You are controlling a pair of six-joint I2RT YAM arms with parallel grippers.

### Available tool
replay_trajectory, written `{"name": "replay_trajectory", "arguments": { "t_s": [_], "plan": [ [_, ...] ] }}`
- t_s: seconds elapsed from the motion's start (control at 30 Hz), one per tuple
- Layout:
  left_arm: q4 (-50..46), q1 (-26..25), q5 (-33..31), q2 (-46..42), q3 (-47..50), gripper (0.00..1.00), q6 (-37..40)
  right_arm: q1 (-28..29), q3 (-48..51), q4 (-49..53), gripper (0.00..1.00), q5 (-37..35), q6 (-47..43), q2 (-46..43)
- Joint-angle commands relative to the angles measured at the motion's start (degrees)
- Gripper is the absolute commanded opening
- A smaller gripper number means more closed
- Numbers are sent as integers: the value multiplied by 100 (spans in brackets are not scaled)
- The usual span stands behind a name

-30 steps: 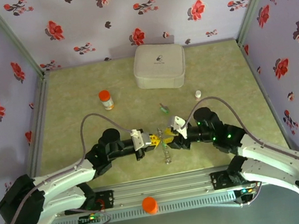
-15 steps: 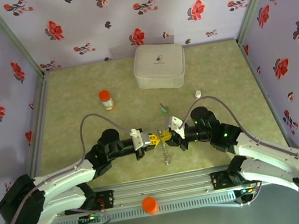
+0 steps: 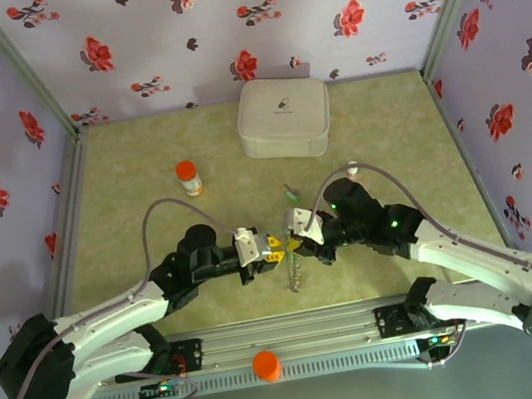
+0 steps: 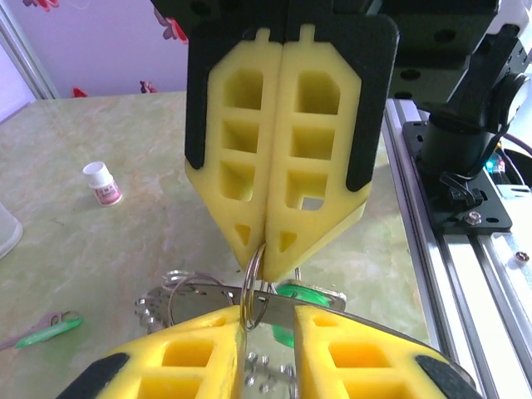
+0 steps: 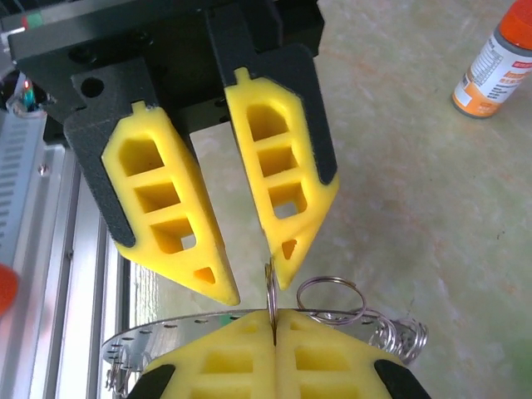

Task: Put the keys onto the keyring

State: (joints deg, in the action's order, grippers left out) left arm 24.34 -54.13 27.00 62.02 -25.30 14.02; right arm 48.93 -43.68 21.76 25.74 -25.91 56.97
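Above the table's near middle my two grippers meet tip to tip. My right gripper (image 5: 274, 320) is shut on a small steel split ring (image 5: 272, 287). My left gripper (image 4: 264, 320) stands slightly open around that ring (image 4: 253, 287), one fingertip (image 5: 287, 266) touching it. The keyring's flat metal band lies across the left fingers, at the ring, with a green-headed key behind it. Small rings hang along this stiff, curved band. A second green key (image 3: 291, 193) lies on the table beyond them, also seen in the left wrist view (image 4: 46, 330).
A white zip case (image 3: 284, 118) sits at the back. An orange-capped bottle (image 3: 188, 177) stands to the left and a small white vial (image 3: 352, 168) to the right. The metal rail (image 3: 298, 336) with an orange knob (image 3: 266, 364) runs along the near edge.
My right gripper has closed on the split ring and shifted a little left. My left gripper, shut before, has parted slightly.
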Motion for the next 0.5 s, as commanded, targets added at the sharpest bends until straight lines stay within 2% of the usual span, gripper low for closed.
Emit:
{"name": "replay_trajectory", "arguments": {
  "t_s": [0.0,0.3,0.37,0.47],
  "plan": [
    [-315,-36,-6,-80,-203,23,189,162,-450,658,0,-281,-599,192],
    [-545,-33,156,-102,-369,21,246,422,-1049,1312,0,-516,-1035,742],
    [-580,-36,191,-120,-388,17,257,425,-1078,1297,0,-486,-1068,819],
    [-528,-36,252,-83,-379,4,294,423,-1035,1098,0,-356,-919,781]
  ]
}}
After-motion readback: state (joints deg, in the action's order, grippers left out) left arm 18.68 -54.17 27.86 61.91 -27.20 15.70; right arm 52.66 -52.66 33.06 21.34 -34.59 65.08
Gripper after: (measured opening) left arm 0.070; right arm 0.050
